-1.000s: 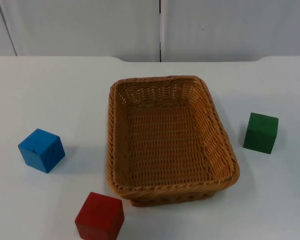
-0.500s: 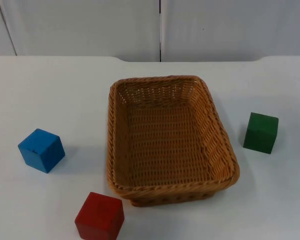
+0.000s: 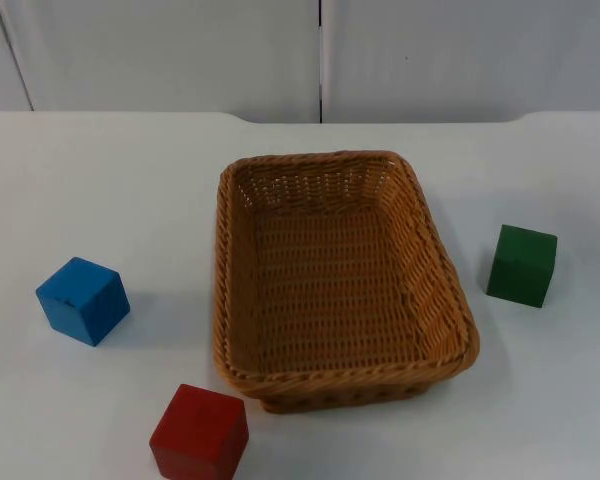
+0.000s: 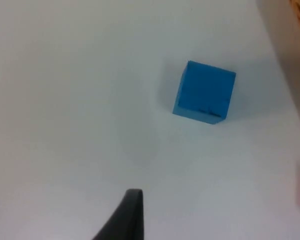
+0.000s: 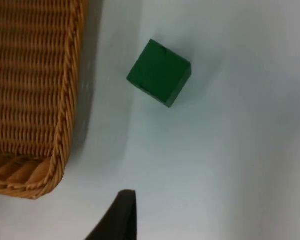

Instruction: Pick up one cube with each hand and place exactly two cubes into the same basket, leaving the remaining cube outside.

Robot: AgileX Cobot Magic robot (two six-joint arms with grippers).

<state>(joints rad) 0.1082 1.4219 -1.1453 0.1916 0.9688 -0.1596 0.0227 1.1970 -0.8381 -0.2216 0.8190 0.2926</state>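
From the top, a wicker basket [image 3: 340, 280] sits mid-table with nothing in it. A blue cube [image 3: 83, 300] lies to its left, a red cube [image 3: 199, 433] near its front left corner, and a green cube [image 3: 521, 265] to its right.

The left wrist view has the left gripper [image 4: 122, 217] above the table near the blue cube [image 4: 204, 92]; whether its jaws are open cannot be told.

The right wrist view has the right gripper [image 5: 117, 217] near the green cube [image 5: 159, 73], beside the basket [image 5: 65, 100]; its jaws likewise cannot be judged.

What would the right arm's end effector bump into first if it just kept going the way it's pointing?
Probably the green cube: it lies ahead of the right end effector's fingertip on bare white table, beside the basket. Depth is unclear, so it might touch the table first.
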